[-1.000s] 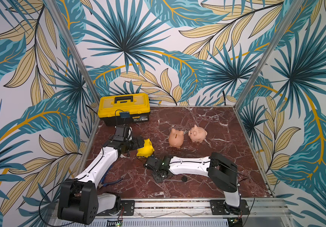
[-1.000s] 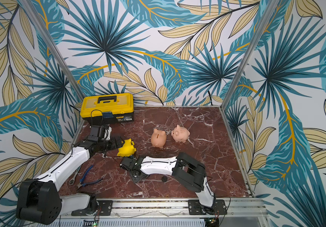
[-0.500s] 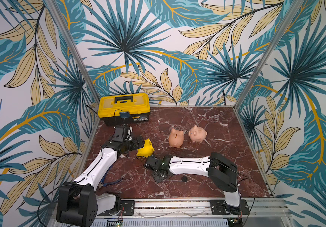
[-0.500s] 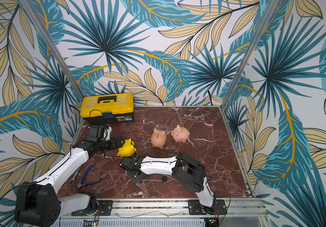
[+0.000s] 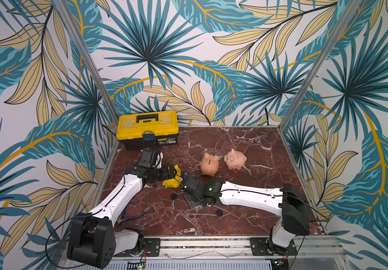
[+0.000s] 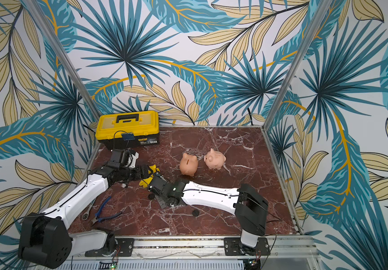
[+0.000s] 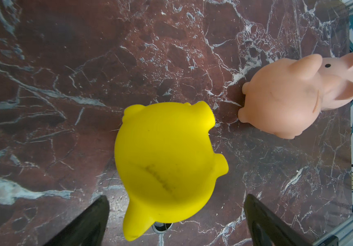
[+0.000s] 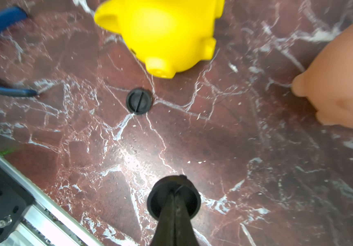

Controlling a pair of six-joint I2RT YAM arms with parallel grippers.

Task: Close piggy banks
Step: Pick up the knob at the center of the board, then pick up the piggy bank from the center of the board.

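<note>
The yellow piggy bank [image 5: 171, 183] [image 7: 165, 157] lies tipped over at the table's left. My left gripper [image 5: 173, 175] [image 7: 175, 198] is open, one finger on each side of the pig with a gap to each. In the right wrist view its snout [image 8: 160, 69] points toward my right gripper [image 5: 184, 182] [image 8: 174, 191], which is shut on a small black round plug [image 8: 156, 202] well above the marble. The peach-orange piggy bank [image 5: 209, 164] [image 6: 188, 164] and the pale pink one [image 5: 236, 159] [image 6: 216, 159] stand upright mid-table, side by side.
A second black plug [image 5: 174, 196] [image 8: 138, 101] lies between my right gripper and the yellow pig, a third [image 5: 219, 212] nearer the front. A yellow-and-black toolbox [image 5: 147, 129] stands at the back left. Blue pliers [image 6: 105, 212] and a wrench [image 6: 87, 211] lie front left.
My right gripper has risen well clear of the marble, and a black plug now shows on the table beside it. The left arm has barely moved.
</note>
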